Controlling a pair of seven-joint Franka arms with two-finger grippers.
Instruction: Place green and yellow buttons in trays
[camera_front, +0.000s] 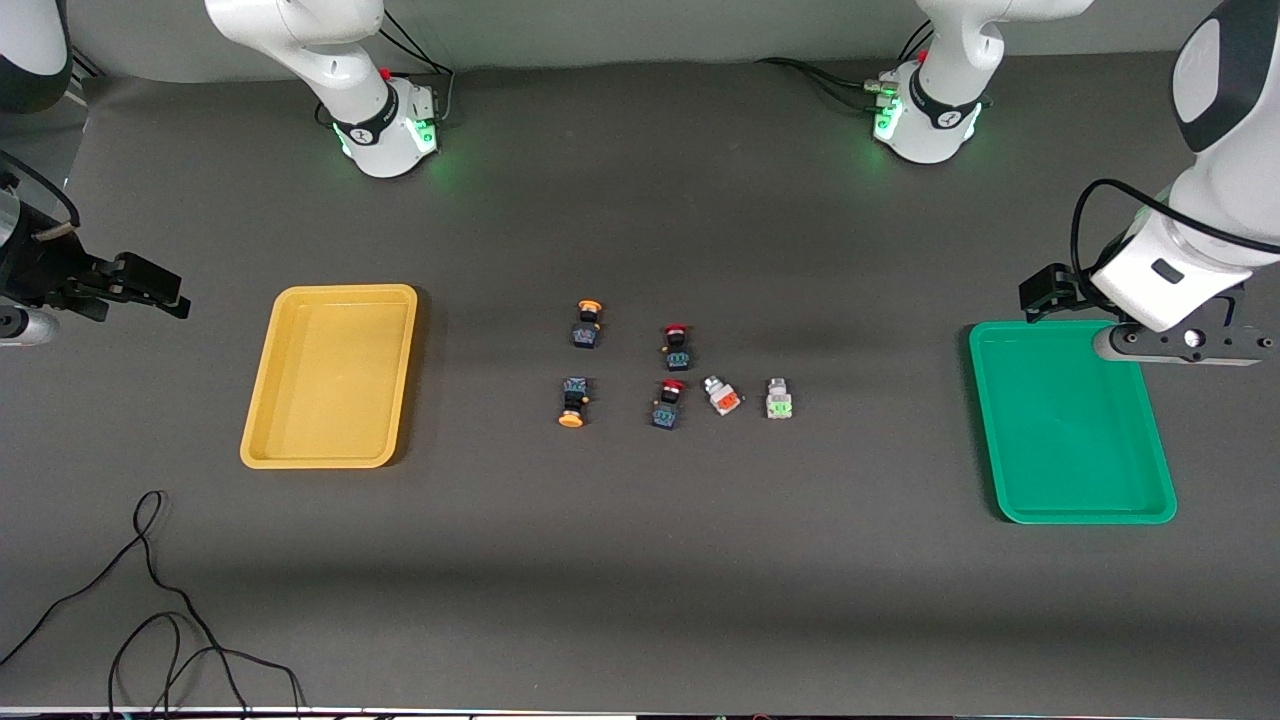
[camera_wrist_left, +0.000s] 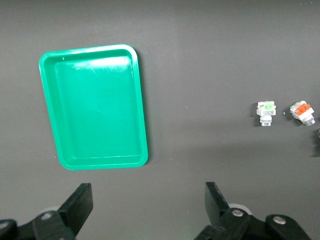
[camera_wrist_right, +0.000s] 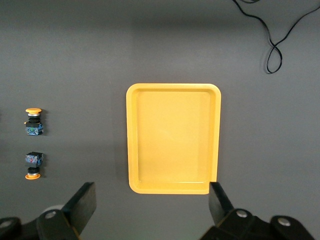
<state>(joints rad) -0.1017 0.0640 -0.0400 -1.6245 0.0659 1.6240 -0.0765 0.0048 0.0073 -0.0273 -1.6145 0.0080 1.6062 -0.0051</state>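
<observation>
Opening stage of the sort: both trays are empty and no button is yet grasped. The yellow tray (camera_front: 330, 375) lies toward the right arm's end of the desk (camera_front: 640, 580); the green tray (camera_front: 1070, 425) lies toward the left arm's end. Both are shallow, glossy plastic rectangles with rounded corners and raised rims, set on a matte dark grey surface.

The buttons cluster mid-desk, well apart from either tray. Two yellow-capped buttons (camera_front: 587, 324) (camera_front: 572, 402) have round caps on dark, blocky bodies. The green-faced button (camera_front: 779, 399) is pale grey and squarish, beside an orange-faced grey button (camera_front: 722, 396). Two red-capped buttons (camera_front: 677, 347) (camera_front: 669, 404) sit between the groups.

The left claw (camera_wrist_left: 147, 205) hangs near one edge of the green tray, fingers spread wide, holding nothing. The right claw (camera_wrist_right: 150, 207) hangs at the desk's end beside the yellow tray, likewise wide open and empty.

The next move probably calls for either arm to travel inward to the cluster and descend over a single button; the small, lying bodies are likely to demand careful finger alignment, though their exact tilt is hard to judge.
</observation>
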